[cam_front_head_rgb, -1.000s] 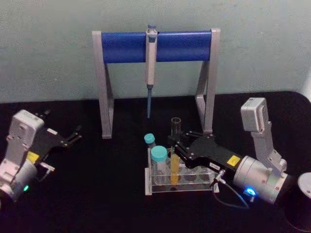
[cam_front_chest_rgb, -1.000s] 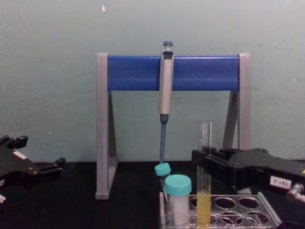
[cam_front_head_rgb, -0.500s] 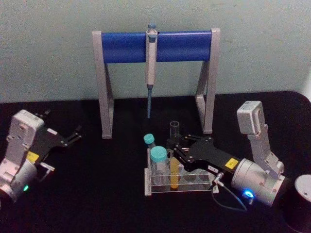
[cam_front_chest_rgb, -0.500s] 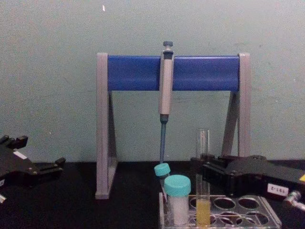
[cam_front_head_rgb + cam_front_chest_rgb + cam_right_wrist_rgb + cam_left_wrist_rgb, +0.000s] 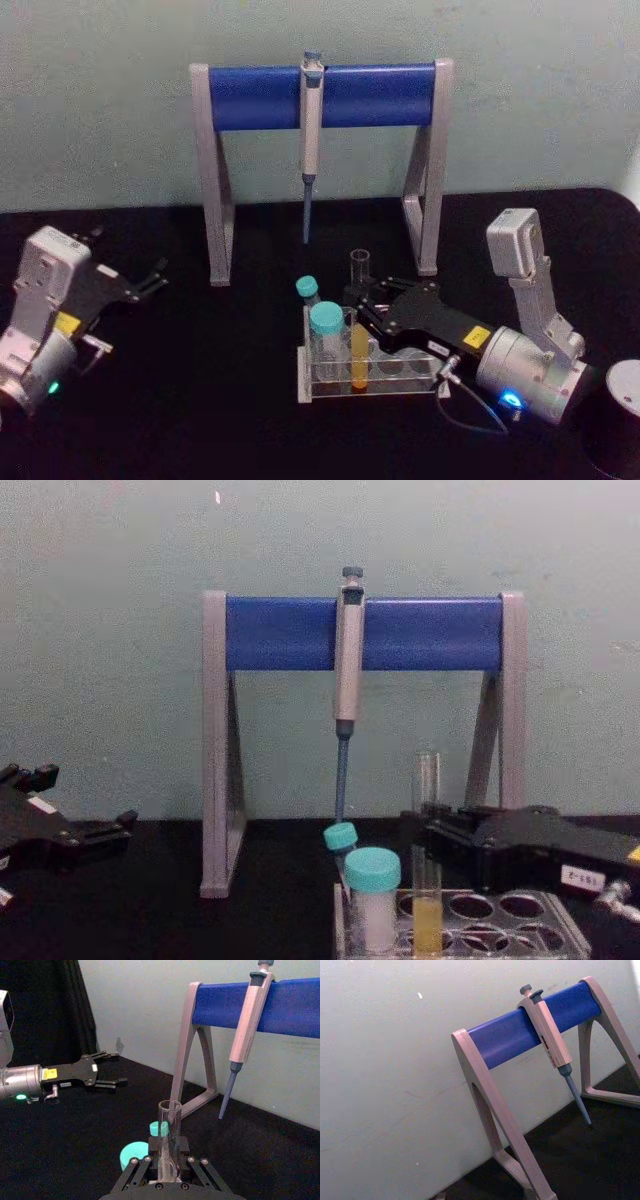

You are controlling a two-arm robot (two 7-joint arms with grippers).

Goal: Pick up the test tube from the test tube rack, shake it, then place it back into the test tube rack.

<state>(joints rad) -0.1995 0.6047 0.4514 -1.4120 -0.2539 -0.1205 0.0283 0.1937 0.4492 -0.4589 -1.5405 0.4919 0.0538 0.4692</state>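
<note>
The test tube, clear glass with yellow liquid low down, stands upright in a front hole of the clear test tube rack. My right gripper reaches in from the right and is shut on the test tube just above the rack's top plate. From the chest, the test tube rises above the gripper and the rack. The right wrist view shows the test tube pinched between the fingers of that gripper. My left gripper rests open at the far left, away from the rack.
A teal-capped white vial and a small teal-capped tube stand in the rack's left end, close to the test tube. Behind stands the grey-and-blue pipette stand with a hanging pipette. A dark round object sits at the right edge.
My right gripper has come down with the test tube, so the tube sits lower in the rack. The left arm has stayed put.
</note>
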